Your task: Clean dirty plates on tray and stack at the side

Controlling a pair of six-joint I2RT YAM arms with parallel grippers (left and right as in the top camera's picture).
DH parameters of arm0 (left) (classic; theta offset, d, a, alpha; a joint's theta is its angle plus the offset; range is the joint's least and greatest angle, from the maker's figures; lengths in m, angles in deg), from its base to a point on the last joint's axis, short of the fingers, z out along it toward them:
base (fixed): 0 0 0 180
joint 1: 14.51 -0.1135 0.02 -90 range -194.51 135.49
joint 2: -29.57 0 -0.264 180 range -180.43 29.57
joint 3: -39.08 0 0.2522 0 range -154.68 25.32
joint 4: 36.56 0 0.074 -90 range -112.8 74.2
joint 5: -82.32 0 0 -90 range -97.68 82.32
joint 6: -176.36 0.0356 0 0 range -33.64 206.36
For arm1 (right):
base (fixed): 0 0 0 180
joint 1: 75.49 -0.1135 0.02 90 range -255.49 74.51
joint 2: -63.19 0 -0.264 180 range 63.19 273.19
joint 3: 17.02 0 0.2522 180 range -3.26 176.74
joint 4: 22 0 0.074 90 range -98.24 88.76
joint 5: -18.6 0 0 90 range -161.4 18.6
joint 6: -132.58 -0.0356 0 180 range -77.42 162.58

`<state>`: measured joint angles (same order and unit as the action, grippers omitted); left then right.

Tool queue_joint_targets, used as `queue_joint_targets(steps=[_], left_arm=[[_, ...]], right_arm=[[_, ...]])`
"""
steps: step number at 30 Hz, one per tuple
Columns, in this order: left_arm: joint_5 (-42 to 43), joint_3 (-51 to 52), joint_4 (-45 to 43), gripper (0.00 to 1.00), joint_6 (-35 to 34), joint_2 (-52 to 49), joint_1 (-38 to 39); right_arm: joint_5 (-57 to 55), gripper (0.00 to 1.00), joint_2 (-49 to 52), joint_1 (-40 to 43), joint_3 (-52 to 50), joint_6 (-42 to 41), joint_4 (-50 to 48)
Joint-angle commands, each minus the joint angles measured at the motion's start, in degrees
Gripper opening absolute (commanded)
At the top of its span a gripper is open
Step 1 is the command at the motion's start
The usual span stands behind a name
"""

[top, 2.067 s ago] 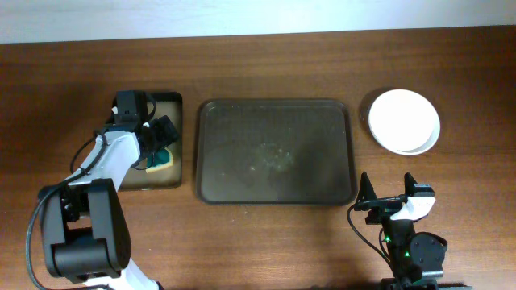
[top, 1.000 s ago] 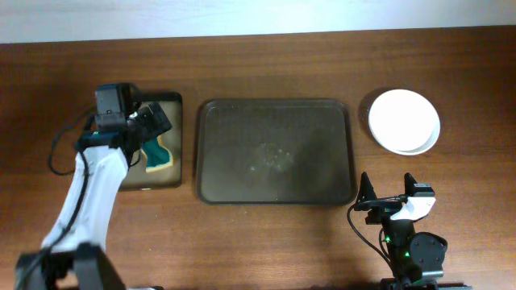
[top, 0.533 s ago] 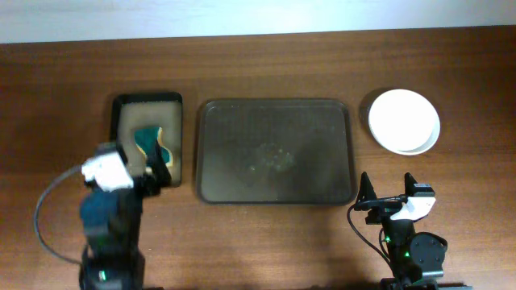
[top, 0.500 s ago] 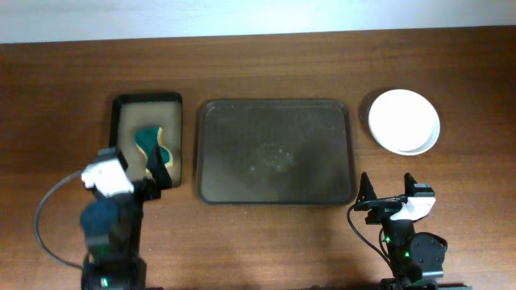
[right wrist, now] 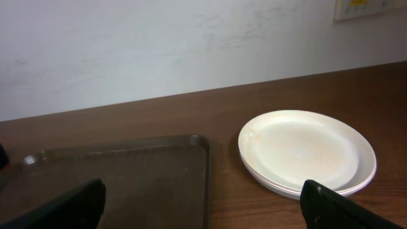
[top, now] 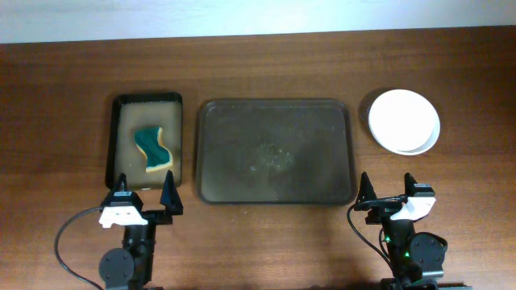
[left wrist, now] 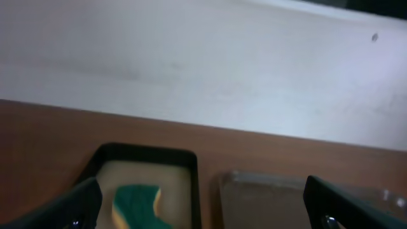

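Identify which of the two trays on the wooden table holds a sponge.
The smaller black rectangular tray, left of the large brown-grey rectangular tray: a green-and-yellow sponge lies in it, while the large one has none.

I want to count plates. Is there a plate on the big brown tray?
No, the tray holds no plate; the white plates sit stacked beside it.

The left wrist view's bottom edge is cutting off the blurred sponge (left wrist: 137,203) and tray (left wrist: 267,197); the stacked plates (right wrist: 306,151) are mostly hiding one another.
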<state>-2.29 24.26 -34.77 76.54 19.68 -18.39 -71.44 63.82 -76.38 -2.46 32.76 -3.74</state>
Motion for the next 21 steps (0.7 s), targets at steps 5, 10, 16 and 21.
queue_joint_targets(steps=[5, 10, 16, 21], left_arm=[[0.8, 0.5, 2.8, 0.99, 9.6, 1.6, 1.7], [0.0, 0.5, 10.9, 0.99, 9.9, 4.0, 1.9], [-2.5, 0.5, 16.7, 0.99, 9.9, 9.6, 2.0], [-4.3, 0.5, 16.8, 0.99, 9.9, 9.6, 2.0]], right_arm=[[-0.7, 0.98, -0.4, 0.2, -0.5, 0.6, 0.2], [-0.7, 0.98, -0.4, 0.2, -0.5, 0.6, 0.2], [-0.7, 0.98, -0.4, 0.2, -0.5, 0.6, 0.2], [-0.7, 0.98, -0.4, 0.2, -0.5, 0.6, 0.2]])
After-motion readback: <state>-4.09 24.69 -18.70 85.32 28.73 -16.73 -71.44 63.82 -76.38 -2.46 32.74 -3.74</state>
